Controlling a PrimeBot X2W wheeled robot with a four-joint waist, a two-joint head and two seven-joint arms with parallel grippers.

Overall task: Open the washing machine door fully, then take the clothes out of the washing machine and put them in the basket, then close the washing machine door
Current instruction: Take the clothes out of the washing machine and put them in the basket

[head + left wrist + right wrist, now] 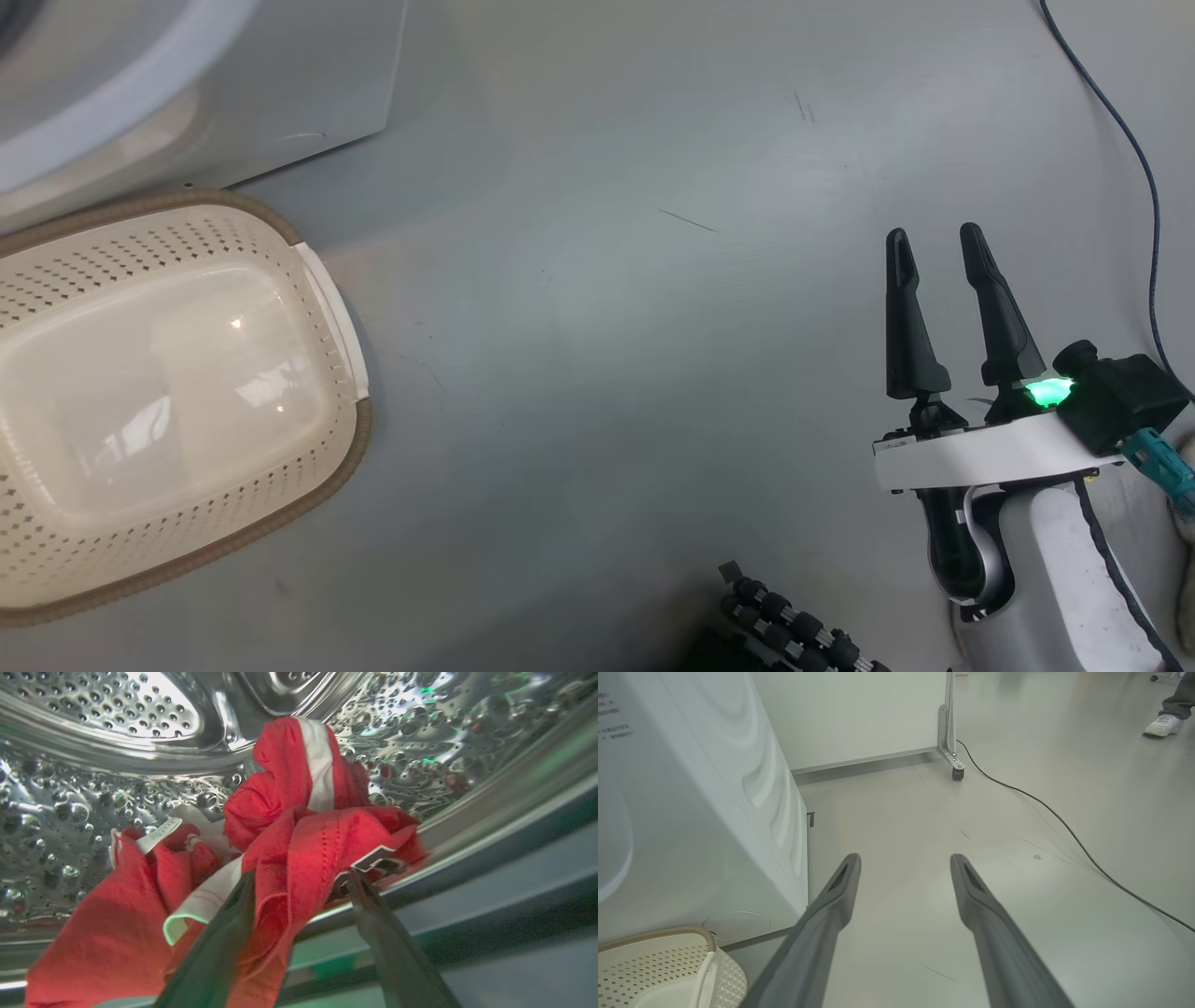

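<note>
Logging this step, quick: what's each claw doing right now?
Left claw: open, straddling a fold of the red clothes in the drum, not clamped.
Right claw: open, empty, over the floor.

Soft cloth clothes, glossy steel drum

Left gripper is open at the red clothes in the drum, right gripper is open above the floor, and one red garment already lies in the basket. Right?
No. The head view shows the basket holding no garment, just its bare cream bottom. The rest holds: left gripper open at the red clothes in the drum, right gripper open above the floor.
</note>
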